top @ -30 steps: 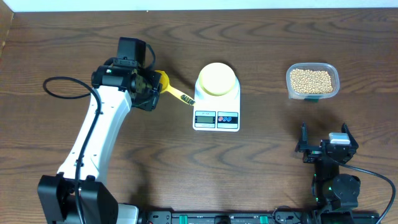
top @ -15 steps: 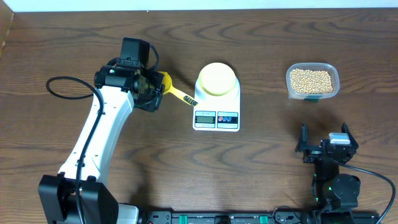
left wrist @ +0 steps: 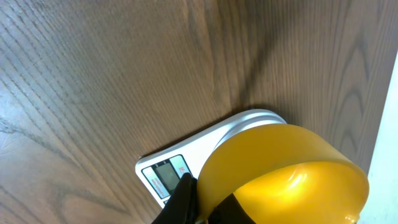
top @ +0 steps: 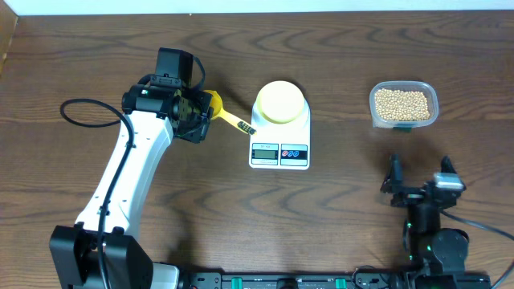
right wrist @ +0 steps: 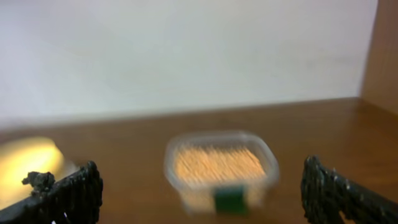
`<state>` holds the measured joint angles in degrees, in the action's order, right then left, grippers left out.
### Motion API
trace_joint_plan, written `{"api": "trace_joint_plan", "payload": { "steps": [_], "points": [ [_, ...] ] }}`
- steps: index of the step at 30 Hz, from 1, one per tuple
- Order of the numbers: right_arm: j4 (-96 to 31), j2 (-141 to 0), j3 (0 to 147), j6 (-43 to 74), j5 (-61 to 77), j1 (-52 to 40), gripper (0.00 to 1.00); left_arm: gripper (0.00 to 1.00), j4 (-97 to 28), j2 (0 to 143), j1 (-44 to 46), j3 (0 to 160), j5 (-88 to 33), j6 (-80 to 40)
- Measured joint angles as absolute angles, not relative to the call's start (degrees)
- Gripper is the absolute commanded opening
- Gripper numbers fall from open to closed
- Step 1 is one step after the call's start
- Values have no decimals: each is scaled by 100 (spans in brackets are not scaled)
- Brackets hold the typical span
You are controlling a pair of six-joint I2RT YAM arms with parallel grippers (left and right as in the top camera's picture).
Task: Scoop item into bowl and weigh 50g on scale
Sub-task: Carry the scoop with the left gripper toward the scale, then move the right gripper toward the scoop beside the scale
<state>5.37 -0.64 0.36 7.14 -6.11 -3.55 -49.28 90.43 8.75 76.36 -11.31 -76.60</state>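
My left gripper (top: 195,112) is shut on a bright yellow scoop (top: 214,104), just left of the scale (top: 279,148). The scoop's handle (top: 239,125) points toward the scale. In the left wrist view the scoop's cup (left wrist: 286,180) fills the lower right, with the scale's display (left wrist: 165,176) behind it and my left gripper (left wrist: 205,204) clamped on the scoop. The pale yellow bowl (top: 280,102) sits on the scale's platform. The beans (top: 402,102) lie in a clear tub (top: 431,106) at the right. My right gripper (top: 419,164) stands open below the tub, holding nothing; its wrist view shows the blurred beans (right wrist: 217,163) ahead.
A black cable (top: 84,112) loops above the table left of the left arm. The bowl (right wrist: 25,158) shows as a pale blur at the left of the right wrist view. A white wall runs behind the table's far edge.
The left arm shifted slightly right with the scoop, then held still. The right gripper has begun to move, tilting up a little; its view is blurred.
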Motion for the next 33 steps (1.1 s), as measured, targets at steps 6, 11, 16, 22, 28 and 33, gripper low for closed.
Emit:
{"api": "trace_joint_plan", "payload": {
  "steps": [6, 11, 16, 22, 28, 33],
  "points": [
    [1466, -62, 36, 2084, -377, -357, 99, 8, -4925, 9043, 875, 7636, -1131, -7671],
    [1490, -64, 60, 2871, -198, -357, 99, 8, -4925, 9043, 875, 7636, -1131, -7671],
    [1269, -242, 499, 3212, 16, -355, 99, 8, -4923, 9043, 875, 7636, -1131, -7671],
    [709, -1155, 1555, 3385, 436, -355, 99, 8, -4925, 9043, 875, 7636, -1131, -7671],
    [657, -2674, 2493, 3503, 1288, -355, 99, 8, -4919, 9043, 875, 7636, -1131, -7671],
    [982, -3948, 2888, 3903, 2069, -357, 99, 8, -4928, 9043, 875, 7636, -1129, -7671]
  ]
}}
